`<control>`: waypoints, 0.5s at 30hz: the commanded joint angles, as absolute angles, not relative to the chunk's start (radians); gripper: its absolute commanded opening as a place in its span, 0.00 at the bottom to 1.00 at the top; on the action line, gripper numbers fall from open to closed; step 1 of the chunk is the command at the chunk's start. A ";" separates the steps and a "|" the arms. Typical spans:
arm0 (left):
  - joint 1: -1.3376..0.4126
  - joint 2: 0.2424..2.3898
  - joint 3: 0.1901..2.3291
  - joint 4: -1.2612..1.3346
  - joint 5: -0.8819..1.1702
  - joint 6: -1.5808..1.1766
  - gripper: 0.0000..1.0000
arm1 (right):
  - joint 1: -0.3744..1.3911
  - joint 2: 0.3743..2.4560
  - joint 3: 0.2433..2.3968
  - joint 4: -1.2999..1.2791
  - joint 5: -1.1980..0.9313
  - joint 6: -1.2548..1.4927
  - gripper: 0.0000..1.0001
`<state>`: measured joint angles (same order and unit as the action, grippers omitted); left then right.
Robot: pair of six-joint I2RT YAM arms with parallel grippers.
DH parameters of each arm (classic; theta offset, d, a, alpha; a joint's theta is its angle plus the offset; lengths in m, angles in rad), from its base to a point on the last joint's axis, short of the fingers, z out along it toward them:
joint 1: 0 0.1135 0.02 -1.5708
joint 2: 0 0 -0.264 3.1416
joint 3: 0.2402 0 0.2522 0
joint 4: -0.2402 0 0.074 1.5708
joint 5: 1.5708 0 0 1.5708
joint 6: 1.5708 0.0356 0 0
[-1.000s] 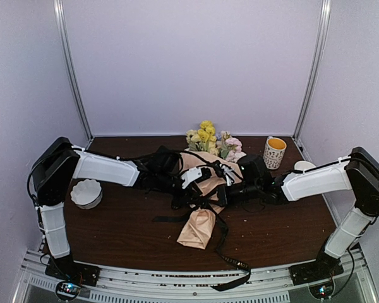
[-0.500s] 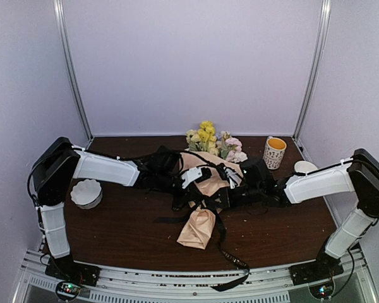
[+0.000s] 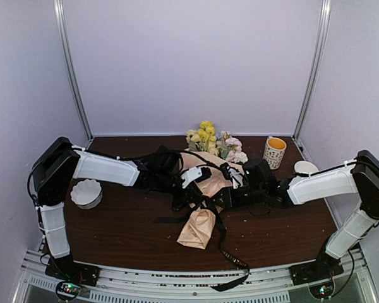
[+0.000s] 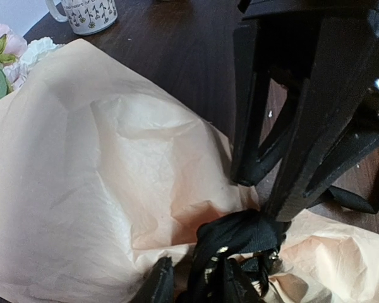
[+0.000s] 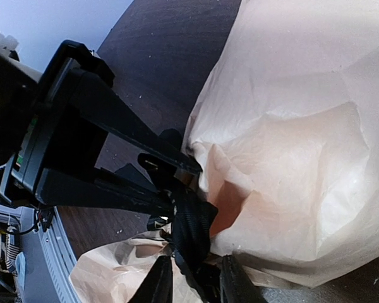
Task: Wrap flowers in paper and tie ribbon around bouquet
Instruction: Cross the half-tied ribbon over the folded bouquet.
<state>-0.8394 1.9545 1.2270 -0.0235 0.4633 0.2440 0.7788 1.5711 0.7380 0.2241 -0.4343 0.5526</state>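
The bouquet [image 3: 199,227] lies mid-table, a tan-peach paper [image 4: 82,177] cone with its narrow end toward the front edge and the flowers [image 3: 208,140] at the far end. A black ribbon [image 4: 240,237] is bunched in a knot at the paper's waist, and its tail [image 3: 222,243] trails toward the front edge. My left gripper [image 4: 192,281] and right gripper [image 5: 196,278] meet at that knot from opposite sides. Each stands open, with the ribbon [image 5: 189,227] loose between its fingers. The paper [image 5: 290,126] hides the stems.
A patterned mug [image 3: 275,152] stands at the back right, with a small white dish [image 3: 304,166] beside it. A white fluted bowl [image 3: 86,192] sits at the left by the left arm. The table's front edge has a metal rail [image 3: 177,287].
The right arm's elbow has drifted right and lower, and its wrist has edged away from the bouquet. The bouquet, ribbon and left arm look unchanged from above.
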 commanded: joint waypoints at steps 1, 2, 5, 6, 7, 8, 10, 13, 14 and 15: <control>-0.838 1.947 1.233 0.005 0.457 0.234 0.33 | 0.783 1.576 0.732 0.186 -0.396 0.536 0.28; -0.838 1.949 1.234 0.005 0.451 0.235 0.34 | 0.786 1.573 0.731 0.182 -0.399 0.533 0.28; -0.838 1.962 1.253 -0.027 0.453 0.249 0.38 | 0.799 1.572 0.725 0.176 -0.412 0.532 0.23; -0.839 1.965 1.258 -0.038 0.454 0.255 0.38 | 0.804 1.575 0.726 0.176 -0.416 0.533 0.21; -0.839 1.964 1.259 -0.044 0.452 0.256 0.38 | 0.811 1.583 0.727 0.179 -0.422 0.535 0.20; -0.839 1.962 1.256 -0.044 0.451 0.259 0.39 | 0.816 1.592 0.730 0.180 -0.428 0.536 0.19; -0.839 1.956 1.247 -0.043 0.448 0.259 0.41 | 0.819 1.607 0.741 0.185 -0.434 0.540 0.11; -0.838 1.944 1.238 -0.036 0.442 0.253 0.48 | 0.823 1.614 0.754 0.182 -0.436 0.545 0.00; -0.838 1.935 1.231 -0.030 0.438 0.248 0.50 | 0.823 1.612 0.756 0.179 -0.436 0.545 0.00; -0.838 1.922 1.222 -0.019 0.436 0.244 0.53 | 0.824 1.608 0.757 0.175 -0.435 0.544 0.00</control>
<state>-0.8398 1.9545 1.2324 -0.0551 0.4610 0.2455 0.8169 1.6058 0.7361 0.1818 -0.4339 0.5476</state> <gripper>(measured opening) 0.486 0.011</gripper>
